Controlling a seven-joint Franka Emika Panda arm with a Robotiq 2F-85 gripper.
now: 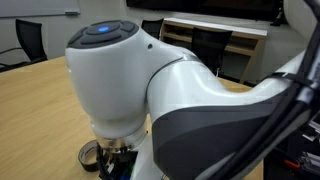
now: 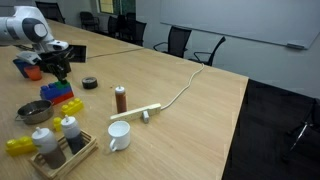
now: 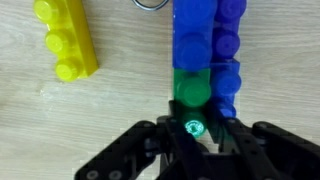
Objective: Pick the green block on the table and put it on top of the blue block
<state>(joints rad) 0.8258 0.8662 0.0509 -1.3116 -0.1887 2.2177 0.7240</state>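
In the wrist view my gripper [image 3: 192,135] is shut on the green block [image 3: 190,92], with its fingers on both sides of the studded brick. The green block's far end meets a blue block [image 3: 195,30], and a second blue brick [image 3: 230,55] lies close on its right. Whether green rests on blue or beside it I cannot tell. The table [image 3: 120,110] is light wood grain. In an exterior view the gripper [image 2: 55,72] hangs over a pile of coloured bricks [image 2: 62,98]. In an exterior view the arm [image 1: 180,90] hides the blocks.
A yellow studded brick [image 3: 65,40] lies left of the gripper. A metal cup [image 2: 36,111], another yellow brick [image 2: 18,144], a tray with bottles [image 2: 65,148], a white mug [image 2: 118,136], a brown bottle [image 2: 120,98], a black ring [image 2: 90,83] and a power strip [image 2: 135,113] stand around.
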